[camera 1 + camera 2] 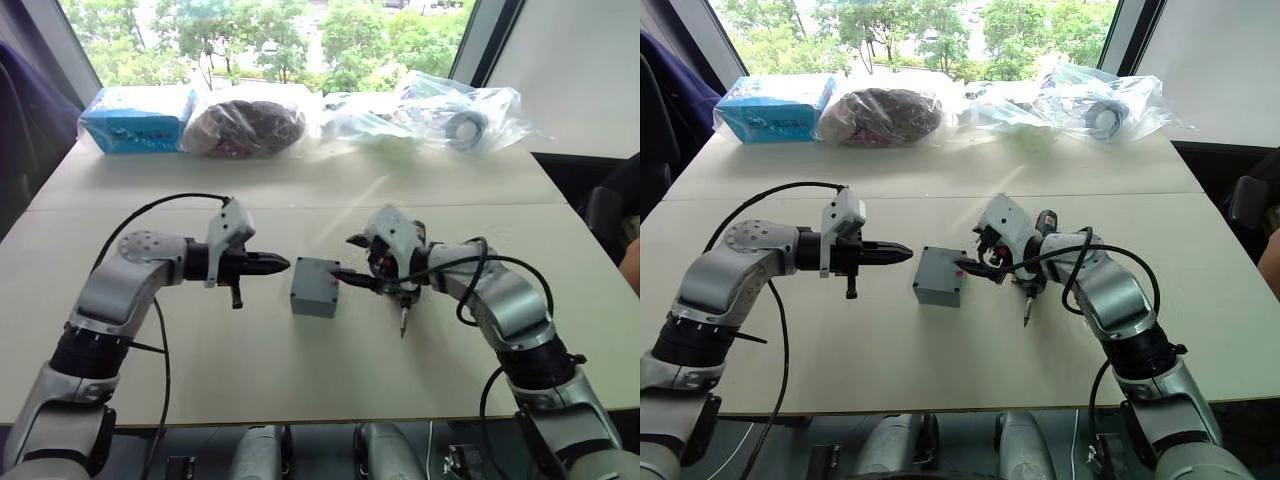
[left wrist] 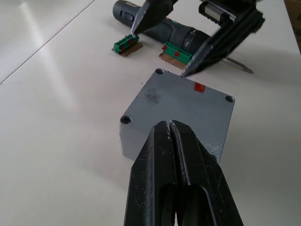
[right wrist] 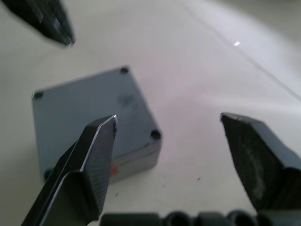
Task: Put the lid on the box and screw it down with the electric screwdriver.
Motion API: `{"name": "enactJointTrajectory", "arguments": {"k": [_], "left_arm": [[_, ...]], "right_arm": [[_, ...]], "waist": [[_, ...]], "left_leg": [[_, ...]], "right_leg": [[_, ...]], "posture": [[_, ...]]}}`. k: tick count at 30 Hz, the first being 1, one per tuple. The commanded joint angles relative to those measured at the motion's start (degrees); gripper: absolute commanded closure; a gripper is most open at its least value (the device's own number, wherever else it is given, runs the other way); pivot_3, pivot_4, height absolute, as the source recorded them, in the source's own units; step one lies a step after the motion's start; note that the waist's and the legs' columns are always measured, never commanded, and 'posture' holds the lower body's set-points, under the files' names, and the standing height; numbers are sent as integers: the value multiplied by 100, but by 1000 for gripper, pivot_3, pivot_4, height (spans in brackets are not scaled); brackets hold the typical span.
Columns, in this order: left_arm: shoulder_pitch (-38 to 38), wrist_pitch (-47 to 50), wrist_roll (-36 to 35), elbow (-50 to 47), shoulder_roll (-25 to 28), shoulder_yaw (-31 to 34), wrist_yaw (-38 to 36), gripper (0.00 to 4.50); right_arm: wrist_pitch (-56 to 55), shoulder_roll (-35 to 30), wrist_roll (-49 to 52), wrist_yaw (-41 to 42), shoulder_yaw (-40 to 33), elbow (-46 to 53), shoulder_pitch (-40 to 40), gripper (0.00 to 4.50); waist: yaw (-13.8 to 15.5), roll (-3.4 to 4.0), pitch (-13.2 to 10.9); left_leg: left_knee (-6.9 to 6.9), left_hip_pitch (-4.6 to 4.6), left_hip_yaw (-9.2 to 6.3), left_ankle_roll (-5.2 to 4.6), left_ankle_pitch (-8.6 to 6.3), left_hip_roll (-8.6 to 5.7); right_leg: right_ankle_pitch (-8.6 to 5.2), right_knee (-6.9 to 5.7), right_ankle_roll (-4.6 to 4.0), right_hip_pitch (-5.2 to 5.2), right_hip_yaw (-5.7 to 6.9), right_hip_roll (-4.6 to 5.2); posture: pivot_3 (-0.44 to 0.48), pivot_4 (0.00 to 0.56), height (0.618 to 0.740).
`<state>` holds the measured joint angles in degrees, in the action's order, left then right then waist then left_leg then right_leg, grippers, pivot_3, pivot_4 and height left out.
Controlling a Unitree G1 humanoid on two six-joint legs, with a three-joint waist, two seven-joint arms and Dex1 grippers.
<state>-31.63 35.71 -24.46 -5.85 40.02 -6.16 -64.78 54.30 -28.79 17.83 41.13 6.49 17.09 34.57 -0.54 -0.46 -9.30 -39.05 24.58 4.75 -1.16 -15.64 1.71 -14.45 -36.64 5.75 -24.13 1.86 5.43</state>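
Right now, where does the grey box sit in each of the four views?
Left eye view: box mid-table, between left pincer and right pincer.
Right eye view: mid-table, slightly left of centre.
Left wrist view: just beyond the shut left pincer.
Right wrist view: partly behind one finger of the open right pincer.
Shared landmark: the open right pincer beside the box.

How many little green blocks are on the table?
2. One green connector block and another lie side by side against the electric screwdriver, beyond the box. More may be hidden.
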Motion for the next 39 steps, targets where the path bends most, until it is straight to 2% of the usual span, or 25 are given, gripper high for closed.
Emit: {"name": "enactJointTrajectory", "arguments": {"k": [1, 4, 5, 8, 11, 14, 17, 22, 27, 39], "left_arm": [[-241, -23, -166, -243, 4, 134, -57, 4500], [-401, -89, -166, -293, -42, 88, -116, 4500], [-449, -102, -174, -317, -63, 67, -128, 4500], [-583, -154, -199, -400, -107, 3, -210, 4500], [-690, -196, -198, -444, -143, -36, -285, 4500], [-763, -255, -170, -423, -189, -58, -304, 4500], [-733, -270, -165, -454, -221, -70, -267, 4500], [-509, -206, -178, -658, -194, -22, -136, 4500], [-275, -110, -212, -893, -125, 51, 27, 4500], [106, 63, -295, -1267, -121, 96, 456, 4500]], "right_arm": [[1455, -53, 591, -412, -1224, 348, 663, 870], [3017, -343, 764, -603, -1759, 170, 1262, 64], [3432, -412, 787, -655, -1849, 124, 1417, 17], [3815, -736, 1061, -1239, -1808, -446, 1530, 17], [3820, -1252, 2248, -1730, -1542, -1207, 1477, 17], [3820, -1595, 3436, -2601, -1164, -2033, 1516, 17], [3820, -1720, 4287, -3387, -760, -2671, 1726, 17], [3820, -1638, 5073, -4254, -233, -3597, 2259, 17], [3820, -1468, 5126, -4599, 107, -4269, 2612, 17], [3820, -835, 3872, -4412, 222, -5283, 3017, 17]], "waist": [[0, 0, 0], [12, 0, 0], [8, 0, 0], [-10, 0, 0], [-9, 0, 0], [-17, -1, 0], [-38, 0, 0], [-38, 0, -1], [-8, 0, -1], [-23, 1, -1]], "left_leg": [[0, 0, 0, 0, 0, 2], [0, 0, -1, 0, 0, 3], [1, 0, -1, 0, 0, 3], [3, 0, 0, -1, -1, 2], [4, 0, 1, -1, -1, -1], [7, 0, 3, -2, -1, -2], [7, 0, 4, -3, -1, 0], [11, 2, 9, -4, -2, 4], [10, 6, 11, -5, -3, 6], [8, 15, 9, -6, -3, 6]], "right_leg": [[0, -1, 0, 0, 0, 0], [0, -2, -1, -1, 1, 1], [0, 0, -1, 0, 1, 2], [0, 1, -2, -1, 0, 2], [0, 2, -2, -1, 0, 4], [0, 4, -2, -2, -4, 4], [0, 6, -2, -2, -4, 3], [0, 3, -2, -14, -11, -1], [0, 7, -1, -14, -12, 0], [1, 10, -1, -19, -11, 1]], "posture": [[0, 150, 740], [0, 150, 740], [0, 150, 740], [0, 150, 740], [0, 150, 740], [0, 150, 740], [0, 150, 740], [0, 150, 740], [0, 150, 740], [0, 150, 740]]}}
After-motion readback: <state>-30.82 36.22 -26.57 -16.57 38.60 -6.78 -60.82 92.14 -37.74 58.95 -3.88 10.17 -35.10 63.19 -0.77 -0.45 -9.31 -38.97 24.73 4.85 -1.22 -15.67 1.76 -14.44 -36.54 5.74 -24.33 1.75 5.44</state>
